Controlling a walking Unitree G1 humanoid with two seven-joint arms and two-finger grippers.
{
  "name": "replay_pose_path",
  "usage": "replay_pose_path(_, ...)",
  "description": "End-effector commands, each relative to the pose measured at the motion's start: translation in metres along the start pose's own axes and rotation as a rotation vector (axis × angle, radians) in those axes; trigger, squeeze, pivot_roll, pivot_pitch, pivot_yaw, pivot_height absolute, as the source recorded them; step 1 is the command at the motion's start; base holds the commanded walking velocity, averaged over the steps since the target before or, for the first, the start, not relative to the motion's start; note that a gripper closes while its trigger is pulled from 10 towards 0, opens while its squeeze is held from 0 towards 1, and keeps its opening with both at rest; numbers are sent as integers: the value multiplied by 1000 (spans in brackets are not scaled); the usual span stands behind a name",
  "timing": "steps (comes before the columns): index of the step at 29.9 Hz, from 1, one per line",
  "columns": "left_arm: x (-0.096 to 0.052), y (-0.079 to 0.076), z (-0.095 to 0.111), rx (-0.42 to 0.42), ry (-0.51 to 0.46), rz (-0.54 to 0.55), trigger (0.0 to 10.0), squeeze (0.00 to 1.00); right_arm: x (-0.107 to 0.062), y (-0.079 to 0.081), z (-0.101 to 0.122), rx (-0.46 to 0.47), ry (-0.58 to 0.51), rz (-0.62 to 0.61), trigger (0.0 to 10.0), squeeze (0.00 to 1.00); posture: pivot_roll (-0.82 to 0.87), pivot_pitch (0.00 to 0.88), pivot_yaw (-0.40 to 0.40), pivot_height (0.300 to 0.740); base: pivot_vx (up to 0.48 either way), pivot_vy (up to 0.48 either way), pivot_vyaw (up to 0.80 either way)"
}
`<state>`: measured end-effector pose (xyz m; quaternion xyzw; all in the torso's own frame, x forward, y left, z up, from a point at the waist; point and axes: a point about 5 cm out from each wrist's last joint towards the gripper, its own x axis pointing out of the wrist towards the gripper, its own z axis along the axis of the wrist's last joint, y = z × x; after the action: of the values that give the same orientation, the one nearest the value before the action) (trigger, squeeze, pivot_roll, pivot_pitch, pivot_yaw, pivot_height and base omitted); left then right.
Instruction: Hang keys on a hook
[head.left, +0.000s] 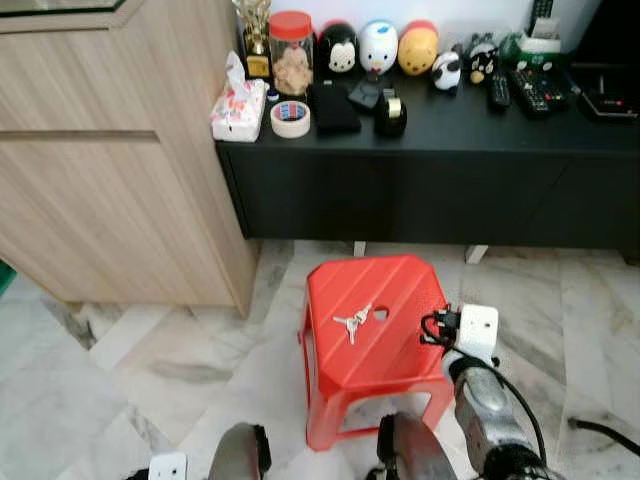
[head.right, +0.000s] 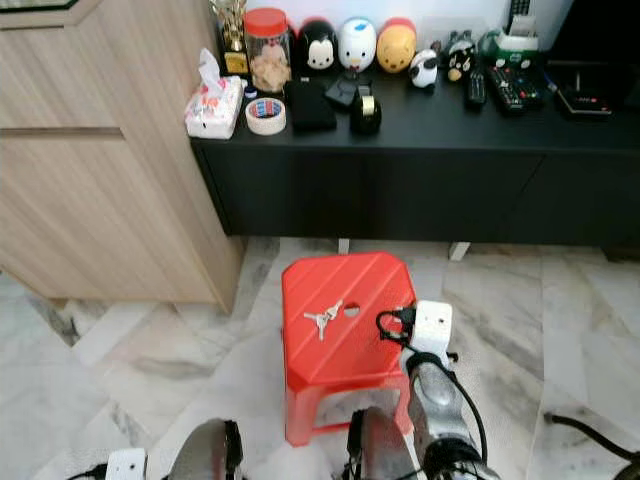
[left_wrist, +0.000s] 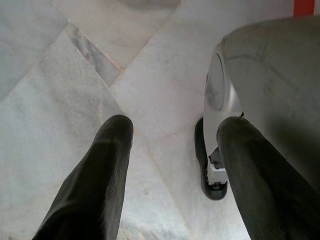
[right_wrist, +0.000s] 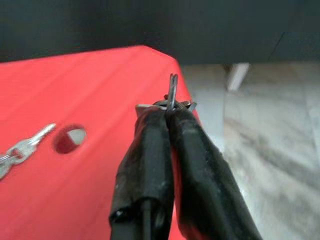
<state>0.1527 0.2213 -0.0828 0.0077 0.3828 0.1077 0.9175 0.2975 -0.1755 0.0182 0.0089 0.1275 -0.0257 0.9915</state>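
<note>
One bunch of keys lies on the single red stool, beside its centre hole. The right pincer hangs over the stool's right edge, fingers pressed together on a thin metal loop, hard to identify. The left pincer, spread wide, holds nothing above the marble floor.

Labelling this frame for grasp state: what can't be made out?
- Thin metal piece at the shut right claw tips: blurred, right wrist view; identity unclear.
- Keys on red stool: too small to count, eye views; cut by the edge, right wrist view.
</note>
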Motion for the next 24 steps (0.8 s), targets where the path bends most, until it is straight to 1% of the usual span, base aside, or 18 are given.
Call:
replay_pose_path(1,-3,-2,-10,3,46,-2,10000,0,-2,4,4,-37,-44,21,10000,0,49,115,-14,615,0,0,0)
replay_pose_path(2,-3,-2,-10,4,46,-2,10000,0,-4,6,5,-41,-66,34,10000,0,49,115,-14,615,0,0,0)
replay_pose_path(3,-2,-2,-9,4,45,0,10000,0,-6,9,8,-25,-102,51,10000,0,46,100,-16,615,0,0,0)
replay_pose_path(4,-2,-2,-9,4,45,0,10000,0,-6,9,8,-25,-102,51,10000,0,46,100,-16,615,0,0,0)
replay_pose_path(5,-2,-3,-8,5,44,1,10000,0,-8,10,10,-16,-120,54,10000,0,45,91,-18,615,0,0,0)
replay_pose_path(6,-2,-3,-8,7,42,3,10000,0,-11,9,15,-3,-163,54,10000,0,45,91,-18,615,0,0,0)
replay_pose_path(8,-1,-2,-7,7,42,6,10000,0,-12,9,18,3,-186,52,10000,0,43,81,-19,615,0,0,0)
replay_pose_path(10,-1,-2,-7,12,42,11,10000,0,-12,10,18,-1,-175,71,10000,0,36,74,-20,625,0,0,0)
replay_pose_path(11,-1,-1,-7,12,43,13,10000,0,-12,10,16,-22,-166,72,10000,0,29,66,-22,630,0,0,0)
replay_pose_path(13,-1,-1,-7,12,45,14,10000,0,-13,9,14,-36,-160,68,10000,0,31,61,-25,640,0,0,0)
replay_pose_path(19,-1,-2,-7,12,51,13,10000,0,-12,9,15,-20,-153,51,10000,0,31,40,-30,665,0,0,0)
replay_pose_path(20,0,-1,-7,11,54,16,10000,0,-14,10,17,-30,-160,60,10000,0,35,31,-33,680,0,0,0)
replay_pose_path(21,0,-1,-7,11,54,16,10000,0,-14,10,17,-30,-160,60,10000,0,35,31,-33,680,0,0,0)
replay_pose_path(24,-1,0,-7,11,56,18,10000,0,-14,12,16,-22,-164,60,10000,0,30,23,-30,700,0,0,0)
